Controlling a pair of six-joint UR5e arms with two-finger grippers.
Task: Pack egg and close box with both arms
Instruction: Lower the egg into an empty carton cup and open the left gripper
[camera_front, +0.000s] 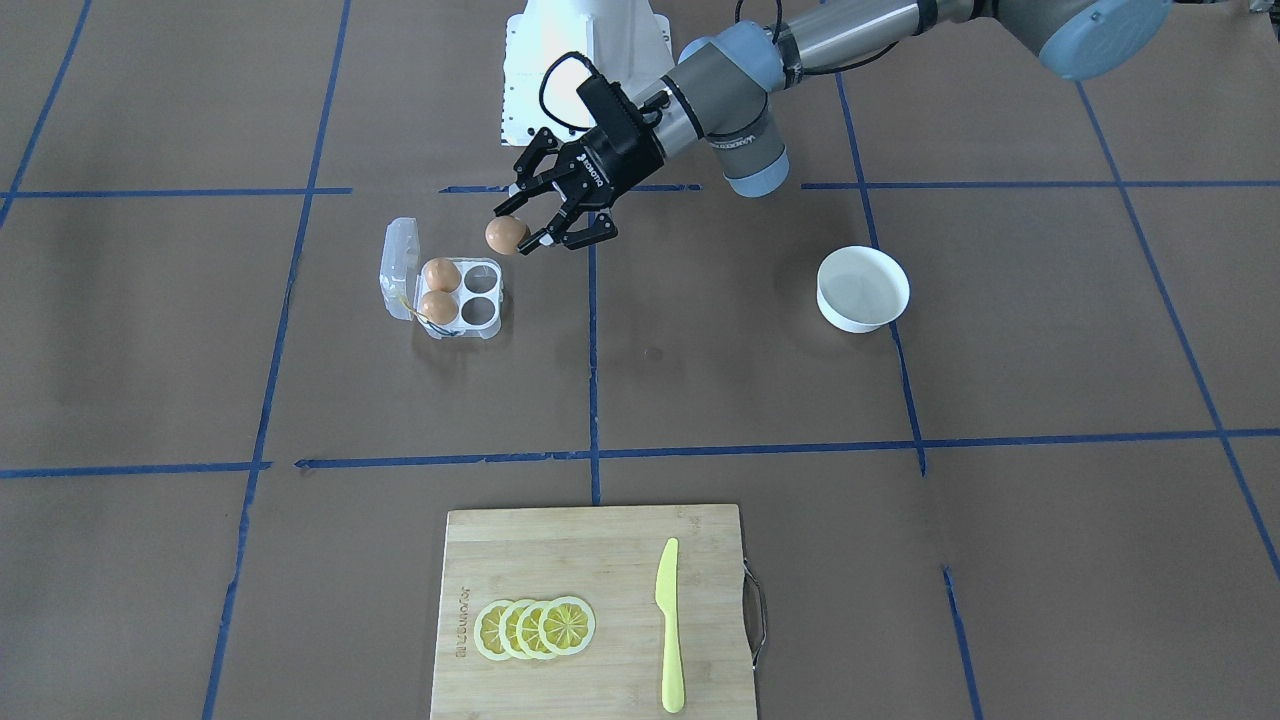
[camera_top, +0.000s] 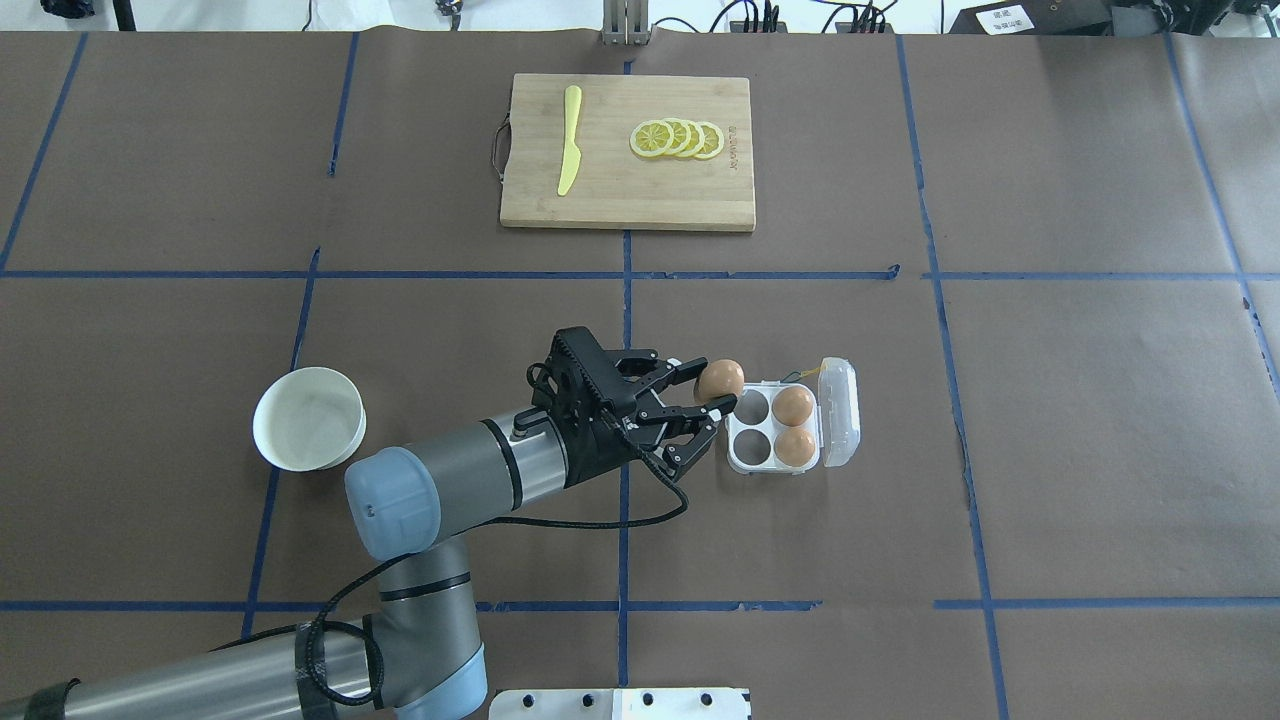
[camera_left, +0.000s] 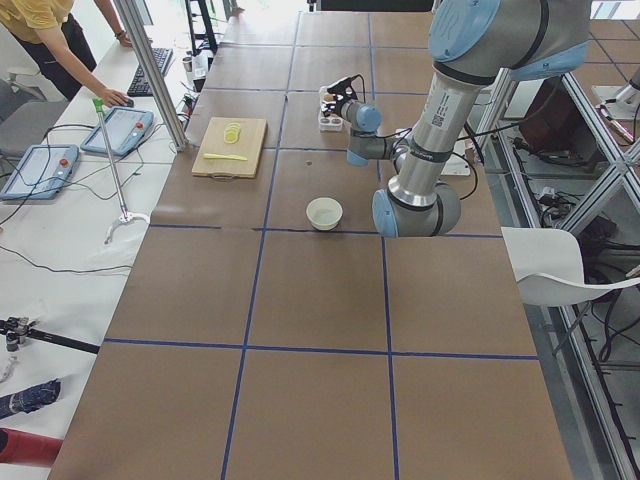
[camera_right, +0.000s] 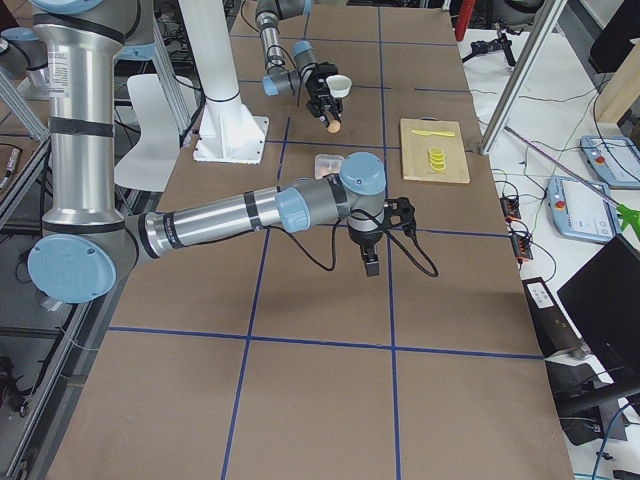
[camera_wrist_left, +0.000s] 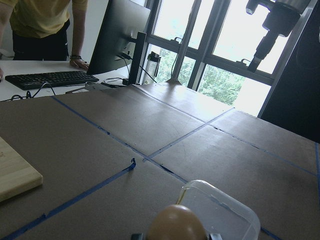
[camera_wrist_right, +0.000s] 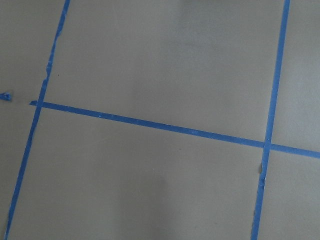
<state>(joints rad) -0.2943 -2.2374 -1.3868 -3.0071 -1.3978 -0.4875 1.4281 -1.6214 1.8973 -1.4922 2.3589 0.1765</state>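
Note:
My left gripper (camera_top: 714, 392) is shut on an orange-brown egg (camera_top: 722, 378) and holds it above the table, just beside the left side of the clear four-cell box (camera_top: 737, 463). The held egg (camera_front: 505, 235) also shows in the front view, and low in the left wrist view (camera_wrist_left: 177, 223). Two more eggs (camera_top: 793, 405) (camera_top: 795, 447) sit in the box's right-hand cells; the two left cells (camera_top: 751, 448) are empty. The lid (camera_top: 840, 410) stands open on the right side. My right gripper (camera_right: 370, 264) hangs over bare table; I cannot tell whether it is open or shut.
A white bowl (camera_top: 309, 418) stands to the left of my left arm. A wooden cutting board (camera_top: 610, 195) with lemon slices (camera_top: 678, 139) and a yellow knife (camera_top: 569, 152) lies at the table's far edge. The robot base (camera_front: 585, 70) is at the table's near edge.

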